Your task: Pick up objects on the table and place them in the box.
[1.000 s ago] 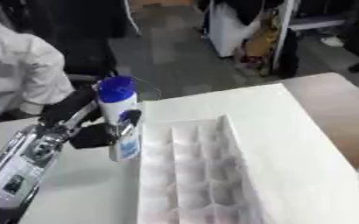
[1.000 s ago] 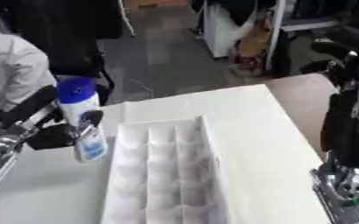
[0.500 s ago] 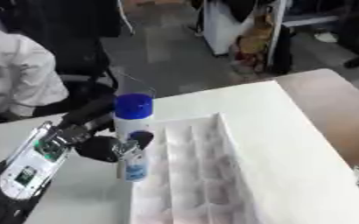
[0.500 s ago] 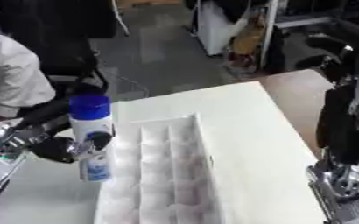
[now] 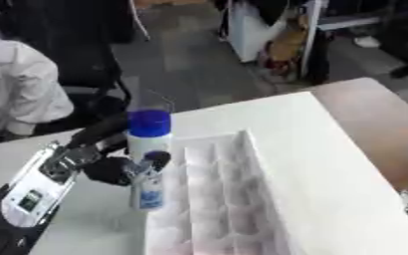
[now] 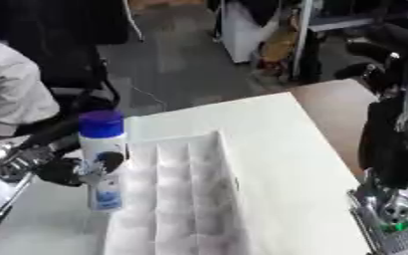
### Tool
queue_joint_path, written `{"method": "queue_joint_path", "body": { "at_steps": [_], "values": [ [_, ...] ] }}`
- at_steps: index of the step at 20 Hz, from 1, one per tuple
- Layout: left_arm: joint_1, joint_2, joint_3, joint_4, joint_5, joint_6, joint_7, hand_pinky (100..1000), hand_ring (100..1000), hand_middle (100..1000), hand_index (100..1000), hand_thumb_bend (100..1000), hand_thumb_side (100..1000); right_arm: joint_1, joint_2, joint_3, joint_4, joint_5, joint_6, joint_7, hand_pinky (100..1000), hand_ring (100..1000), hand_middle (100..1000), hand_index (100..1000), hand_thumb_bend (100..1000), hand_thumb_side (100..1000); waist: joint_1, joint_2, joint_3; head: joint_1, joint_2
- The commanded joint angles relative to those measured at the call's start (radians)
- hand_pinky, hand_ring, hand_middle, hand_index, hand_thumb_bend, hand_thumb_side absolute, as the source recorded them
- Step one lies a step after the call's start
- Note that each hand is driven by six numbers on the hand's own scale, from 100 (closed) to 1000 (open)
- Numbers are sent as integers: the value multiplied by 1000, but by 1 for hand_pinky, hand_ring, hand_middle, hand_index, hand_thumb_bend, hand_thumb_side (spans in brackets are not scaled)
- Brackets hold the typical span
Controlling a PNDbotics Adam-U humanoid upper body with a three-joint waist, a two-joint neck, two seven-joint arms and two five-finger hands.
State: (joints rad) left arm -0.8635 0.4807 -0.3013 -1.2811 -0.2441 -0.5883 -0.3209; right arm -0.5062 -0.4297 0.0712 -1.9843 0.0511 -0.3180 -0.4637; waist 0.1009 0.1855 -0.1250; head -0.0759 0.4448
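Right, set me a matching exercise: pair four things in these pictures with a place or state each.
Things:
1. bottle
2. box
3. left hand
4. right arm

Places or states:
A. white, split into compartments
B. at the right edge, touching nothing
C. curled round the bottle
D. upright, blue cap, at the box's left edge

Pairs: 1-D, 2-A, 3-C, 4-B
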Motion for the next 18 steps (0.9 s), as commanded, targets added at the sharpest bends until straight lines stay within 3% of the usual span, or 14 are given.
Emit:
{"method": "queue_joint_path", "body": {
  "at_steps": [1,4,9,13,15,16,17,18],
  "values": [
    [-30,11,20,0,-8,-3,28,519,522,719,827,100,1000,-19,-4,-2,-16,-3,-2,4,495,665,690,765,100,865,-3,-12,-2,-3,-10],
    [-36,6,21,8,-15,-8,48,592,620,804,894,111,1000,-25,-1,-1,-16,-4,-3,6,495,665,690,765,100,865,0,-8,-10,-4,-11],
    [-46,-1,19,16,-16,-21,65,640,684,859,945,197,1000,-33,1,0,-16,-5,-4,7,495,665,690,765,100,865,3,-3,-18,-6,-12],
    [-51,-2,19,24,-24,-20,64,695,742,902,989,352,1000,-37,3,1,-16,-5,-5,7,495,665,690,765,100,866,5,-1,-22,-7,-11],
    [-54,-3,19,27,-29,-18,60,742,778,934,1000,490,1000,-39,4,1,-16,-5,-5,7,495,665,690,765,100,866,6,0,-23,-8,-11],
    [-55,-4,20,30,-30,-16,57,784,806,960,1000,601,1000,-40,4,2,-16,-5,-5,8,495,665,690,765,100,866,6,1,-24,-8,-10],
    [-57,-6,20,32,-31,-15,54,770,798,952,1000,568,1000,-40,4,2,-16,-5,-5,8,495,665,690,765,100,866,6,1,-24,-9,-10],
    [-58,-6,21,34,-30,-13,50,820,832,983,1000,696,1000,-40,5,2,-16,-5,-5,8,495,665,690,765,100,866,6,1,-24,-9,-10]
  ]
}}
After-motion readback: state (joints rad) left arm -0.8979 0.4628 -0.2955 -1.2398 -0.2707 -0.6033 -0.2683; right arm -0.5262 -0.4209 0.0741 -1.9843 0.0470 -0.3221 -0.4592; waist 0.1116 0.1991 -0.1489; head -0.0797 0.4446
